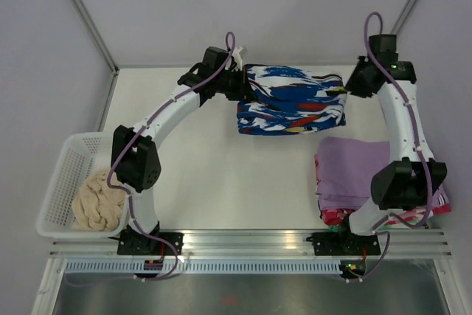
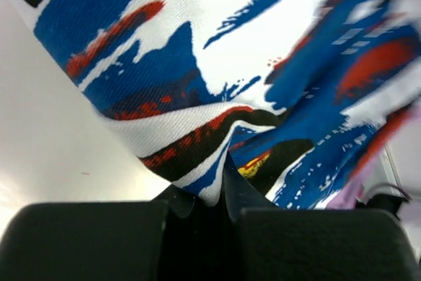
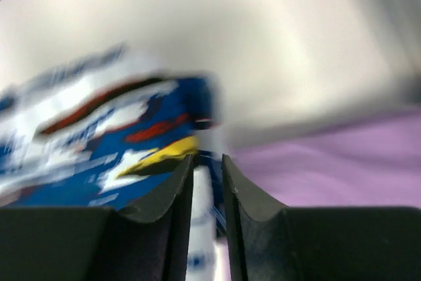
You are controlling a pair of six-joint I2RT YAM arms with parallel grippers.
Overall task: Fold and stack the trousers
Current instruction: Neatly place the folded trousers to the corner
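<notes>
The trousers (image 1: 291, 99), in a blue, white and black print with red and yellow flecks, are held up folded above the back middle of the table, their upper layer stretched between my two grippers. My left gripper (image 1: 242, 84) is shut on their left edge. In the left wrist view a fold of the trousers (image 2: 197, 90) is pinched between the jaws of the left gripper (image 2: 216, 195). My right gripper (image 1: 349, 86) is at their right edge. In the blurred right wrist view, the right gripper (image 3: 207, 166) stands nearly closed with a strip of the trousers (image 3: 99, 143) between its jaws.
Folded lilac garments (image 1: 350, 171) are stacked at the near right, under the right arm, with a pink-red piece (image 1: 335, 216) beneath. A white basket (image 1: 63, 182) at the near left holds a cream fluffy bundle (image 1: 99, 201). The lilac garments (image 3: 342, 162) also show beside the right fingers.
</notes>
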